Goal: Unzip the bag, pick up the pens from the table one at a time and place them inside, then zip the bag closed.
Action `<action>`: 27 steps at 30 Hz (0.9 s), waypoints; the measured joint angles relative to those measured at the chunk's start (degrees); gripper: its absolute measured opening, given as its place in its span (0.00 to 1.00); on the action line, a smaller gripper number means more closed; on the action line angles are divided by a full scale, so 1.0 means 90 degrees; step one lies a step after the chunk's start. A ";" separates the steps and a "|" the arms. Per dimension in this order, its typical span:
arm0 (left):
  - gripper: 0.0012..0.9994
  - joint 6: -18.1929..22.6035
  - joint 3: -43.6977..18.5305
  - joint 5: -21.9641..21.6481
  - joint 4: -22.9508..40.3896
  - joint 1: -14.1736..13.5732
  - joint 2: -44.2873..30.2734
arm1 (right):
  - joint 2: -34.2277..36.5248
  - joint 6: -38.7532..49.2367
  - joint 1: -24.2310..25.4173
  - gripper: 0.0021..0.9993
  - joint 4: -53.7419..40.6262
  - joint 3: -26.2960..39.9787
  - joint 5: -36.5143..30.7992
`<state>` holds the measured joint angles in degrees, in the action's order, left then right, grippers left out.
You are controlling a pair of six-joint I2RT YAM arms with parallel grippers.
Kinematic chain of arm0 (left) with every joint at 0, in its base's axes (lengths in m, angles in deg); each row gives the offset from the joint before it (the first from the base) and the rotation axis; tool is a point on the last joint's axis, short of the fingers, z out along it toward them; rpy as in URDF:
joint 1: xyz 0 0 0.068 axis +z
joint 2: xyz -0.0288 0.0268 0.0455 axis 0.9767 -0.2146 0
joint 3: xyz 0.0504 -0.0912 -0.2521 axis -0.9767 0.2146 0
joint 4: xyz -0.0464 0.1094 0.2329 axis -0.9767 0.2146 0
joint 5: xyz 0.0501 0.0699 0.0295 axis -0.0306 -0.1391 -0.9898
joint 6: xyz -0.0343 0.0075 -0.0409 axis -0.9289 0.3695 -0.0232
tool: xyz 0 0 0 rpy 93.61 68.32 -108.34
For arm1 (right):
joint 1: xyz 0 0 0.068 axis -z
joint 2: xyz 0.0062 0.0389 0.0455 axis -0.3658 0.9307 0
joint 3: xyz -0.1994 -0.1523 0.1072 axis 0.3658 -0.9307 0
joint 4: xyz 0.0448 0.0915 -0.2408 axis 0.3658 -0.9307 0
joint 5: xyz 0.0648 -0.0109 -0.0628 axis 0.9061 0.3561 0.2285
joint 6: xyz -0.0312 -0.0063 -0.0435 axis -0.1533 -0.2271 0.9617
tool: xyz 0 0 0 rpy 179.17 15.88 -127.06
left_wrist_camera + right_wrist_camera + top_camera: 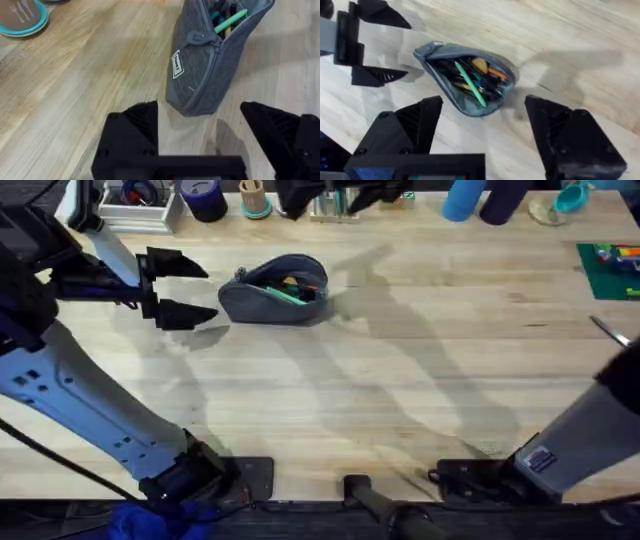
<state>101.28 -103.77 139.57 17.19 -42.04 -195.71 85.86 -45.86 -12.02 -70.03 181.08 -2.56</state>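
The blue-grey bag stands on the table at the back left with its zipper open. A green pen lies inside it among dark, orange and yellow items. In the left wrist view the green pen pokes out of the bag, and the zipper pull sits by the bag's open top. My left gripper is open, just left of the bag, with nothing in it. My right gripper hovers open high above the bag and the green pen.
Silver scissors lie at the right edge, near a green cutting mat. Along the back stand a white tray, a dark-blue cup, a teal-rimmed cup and blue cylinders.
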 joint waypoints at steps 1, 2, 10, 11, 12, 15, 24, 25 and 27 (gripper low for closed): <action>0.99 -0.0002 -0.0002 0.0000 0.0000 0.0000 0.0000 | 0.0098 -0.0002 -0.0047 1.00 0.0011 0.0099 0.0002; 0.99 -0.0001 0.0000 -0.0001 0.0000 0.0000 0.0000 | 0.0196 -0.0012 -0.0089 1.00 0.0020 0.0197 0.0002; 0.99 -0.0002 -0.0002 0.0000 0.0000 0.0000 0.0000 | 0.1027 -0.0019 -0.0366 1.00 0.0044 0.1040 0.0004; 0.99 -0.0002 -0.0002 0.0000 0.0000 0.0000 0.0000 | 0.1123 -0.0019 -0.0394 1.00 0.0050 0.1148 0.0002; 0.99 -0.0002 0.0000 0.0000 0.0000 0.0000 0.0000 | 0.1205 -0.0019 -0.0420 1.00 0.0060 0.1234 0.0002; 0.99 -0.0002 -0.0002 0.0000 0.0000 0.0000 0.0000 | 0.1424 -0.0021 -0.0500 1.00 0.0066 0.1458 0.0004; 0.99 -0.0002 -0.0001 0.0000 0.0000 0.0000 0.0000 | 0.1935 -0.0020 -0.0764 1.00 0.0155 0.1853 0.0002; 0.99 -0.0002 -0.0001 0.0000 -0.0001 0.0000 0.0000 | 0.1987 -0.0019 -0.0792 1.00 0.0220 0.1868 0.0002; 0.99 -0.0002 0.0000 0.0000 0.0000 0.0000 0.0000 | 0.2083 -0.0019 -0.0846 1.00 0.0333 0.1877 0.0002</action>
<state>101.26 -103.77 139.57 17.19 -42.04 -195.71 104.61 -46.03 -19.64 -67.04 197.97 -2.54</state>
